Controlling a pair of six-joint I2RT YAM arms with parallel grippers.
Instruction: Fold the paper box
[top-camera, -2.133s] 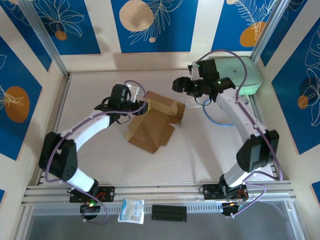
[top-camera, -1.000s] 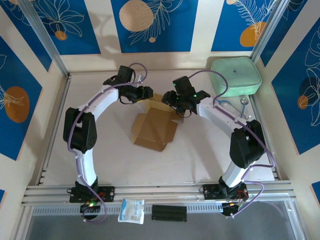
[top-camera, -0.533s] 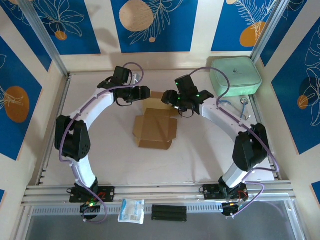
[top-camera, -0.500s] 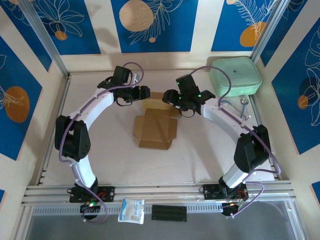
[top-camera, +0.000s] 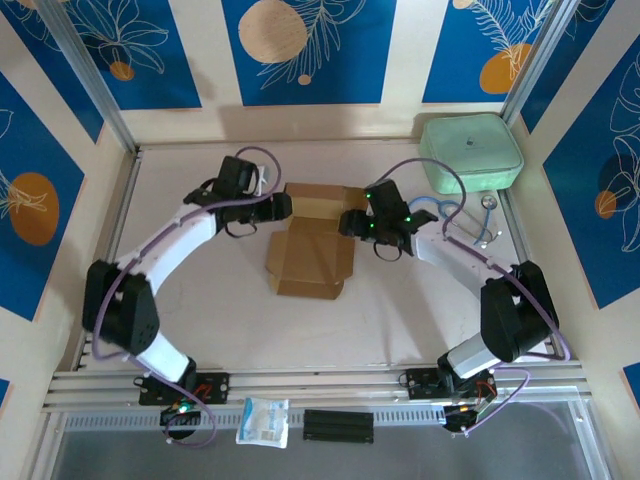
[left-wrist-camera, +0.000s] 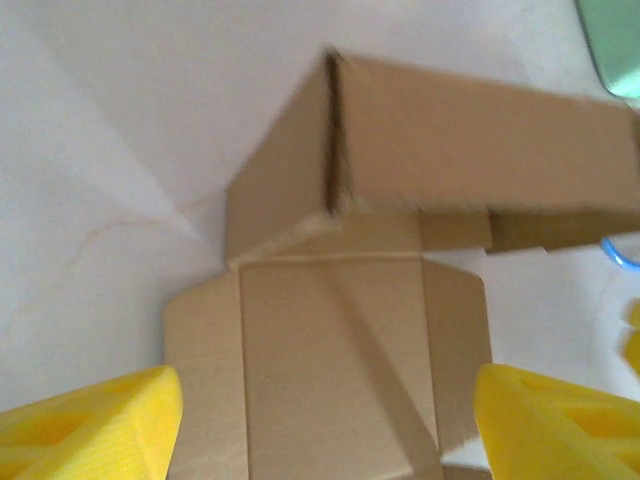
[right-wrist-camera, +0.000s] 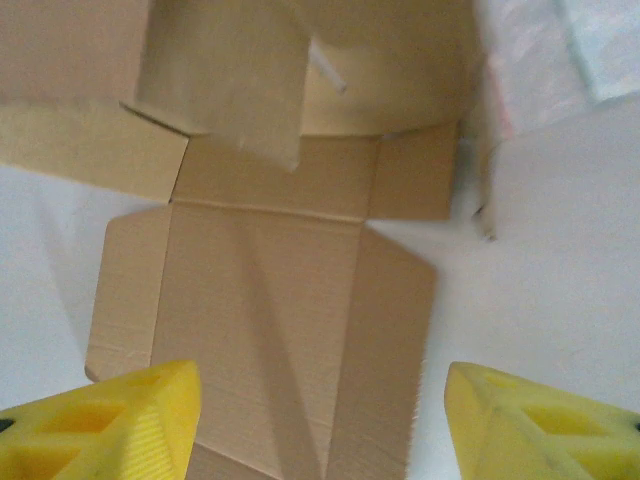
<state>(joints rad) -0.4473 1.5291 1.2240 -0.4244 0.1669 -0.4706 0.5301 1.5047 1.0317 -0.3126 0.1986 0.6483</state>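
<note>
From above, the plain brown kraft cardboard paper box (top-camera: 311, 255) lies at the middle of the white table (top-camera: 200, 300). Its raised walls are at 12 o'clock and a flat panel spreads toward 6 o'clock. The left gripper (top-camera: 284, 206) sits at the box's 10 o'clock, beside the left end of the raised part. The right gripper (top-camera: 347, 222) sits at 2 o'clock, beside the right end. Neither touches the box. A mint-green rounded square case (top-camera: 471, 150) rests in the table's 2 o'clock corner.

On the left wrist, the yellow fingers (left-wrist-camera: 90, 425) stand wide apart at 7 and 5 o'clock, gripping nothing. The flat panel lies beyond them and the raised wall is at 12 to 1 o'clock.

On the right wrist, the yellow fingers (right-wrist-camera: 105, 420) are likewise spread at 7 and 5 o'clock and hold nothing. The flat panel lies across the middle, with folded flaps at 12 o'clock.
</note>
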